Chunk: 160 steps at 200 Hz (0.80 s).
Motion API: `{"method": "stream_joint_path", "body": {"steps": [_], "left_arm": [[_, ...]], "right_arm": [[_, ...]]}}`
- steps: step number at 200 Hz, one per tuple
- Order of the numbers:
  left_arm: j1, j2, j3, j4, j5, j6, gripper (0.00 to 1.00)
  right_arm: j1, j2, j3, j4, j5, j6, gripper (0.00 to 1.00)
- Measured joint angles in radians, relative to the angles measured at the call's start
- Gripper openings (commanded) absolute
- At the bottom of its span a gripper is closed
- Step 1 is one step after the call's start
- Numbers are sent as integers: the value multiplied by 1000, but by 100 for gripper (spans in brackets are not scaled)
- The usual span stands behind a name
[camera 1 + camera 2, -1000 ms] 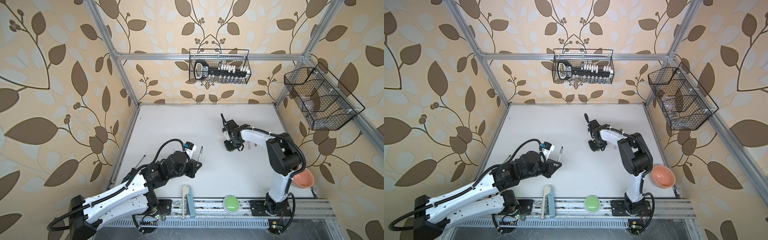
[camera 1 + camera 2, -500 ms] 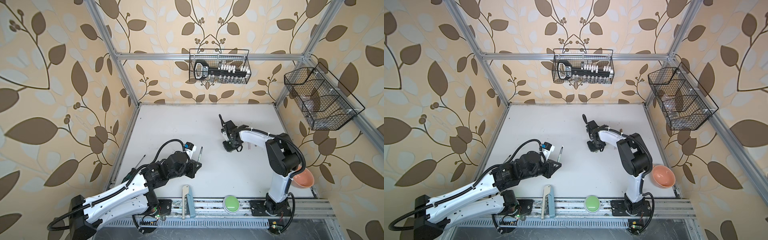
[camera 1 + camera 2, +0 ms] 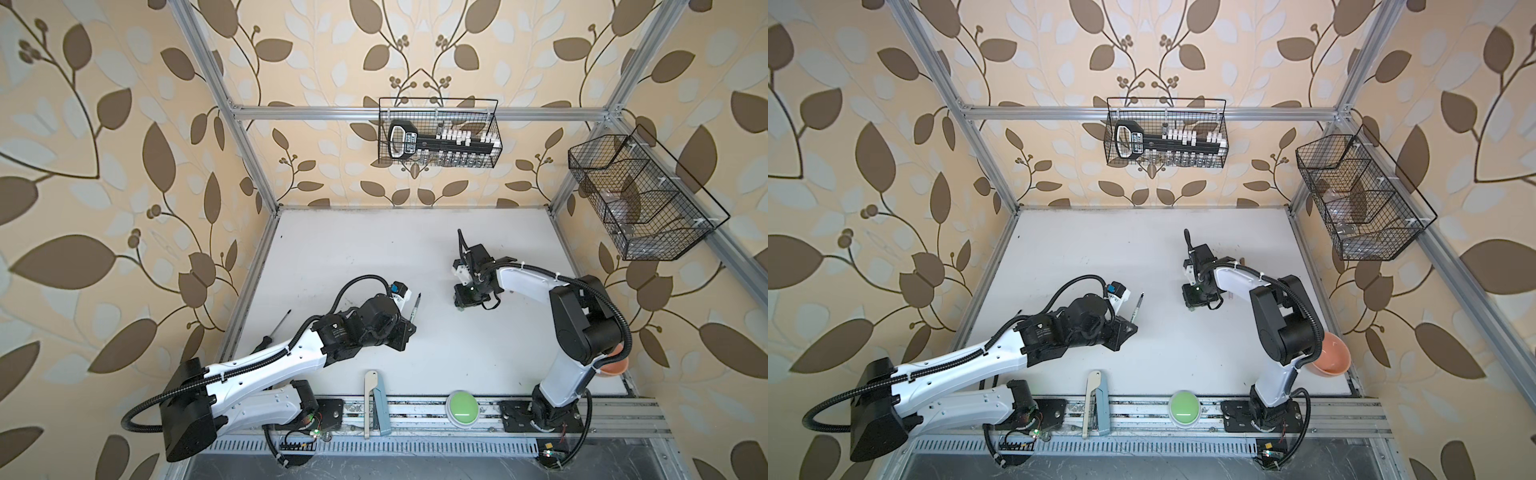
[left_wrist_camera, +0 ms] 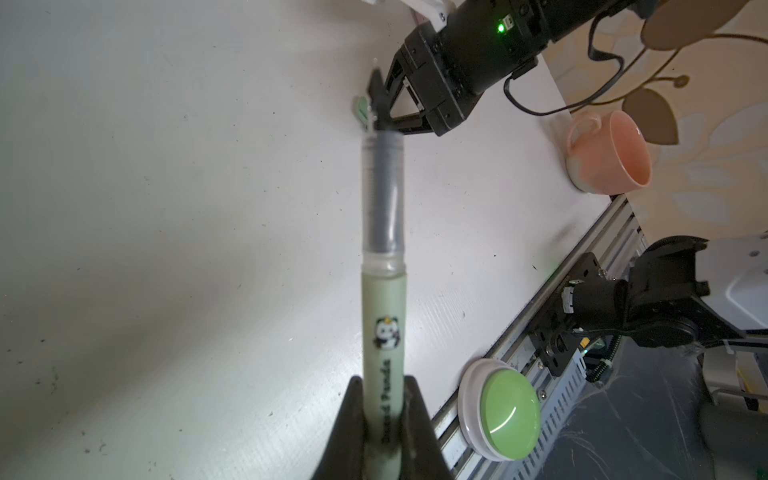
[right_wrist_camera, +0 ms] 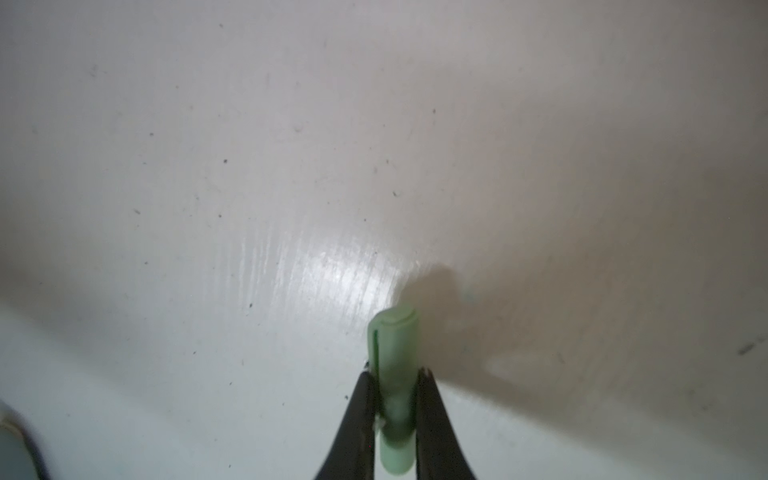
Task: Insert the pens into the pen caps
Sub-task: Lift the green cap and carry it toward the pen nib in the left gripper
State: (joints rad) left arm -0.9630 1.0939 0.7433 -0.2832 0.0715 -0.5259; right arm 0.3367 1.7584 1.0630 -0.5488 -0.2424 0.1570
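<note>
One green pen (image 4: 383, 291) lettered "Panda"

We see two arms built alike: the left arm (image 3: 266, 365) and right arm (image 3: 528, 282) wear glossy white shells between chunky black joint housings. Black ribbed conduit (image 3: 129, 415) runs along each, cinched with white zip ties (image 3: 520, 264). A green light (image 4: 500, 28) glows on the right wrist, and the right gripper (image 5: 397, 371) ends in slim, tapering black fingers (image 5: 359, 419).
</note>
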Motion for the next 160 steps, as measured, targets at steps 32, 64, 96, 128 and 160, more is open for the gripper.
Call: {"method": "stream_joint_path", "body": {"steps": [32,64,96,128,160], "left_arm": [[-20,82,36,20,2,20,0],[-34,141,72,28,4,33,0],[-49,180,97,35,3,41,0],[-66,198,114,48,3,47,0],[-66,200,117,68,2,49,0]], "right_arm": [[-44,-117,-71,94,-137,54,9],[-78,-251,-155,228,-263,144,5],[-90,-370,-240,362,-334,271,4],[-89,-479,-300,488,-352,396,4],[-63,-595,-359,592,-322,506,3]]}}
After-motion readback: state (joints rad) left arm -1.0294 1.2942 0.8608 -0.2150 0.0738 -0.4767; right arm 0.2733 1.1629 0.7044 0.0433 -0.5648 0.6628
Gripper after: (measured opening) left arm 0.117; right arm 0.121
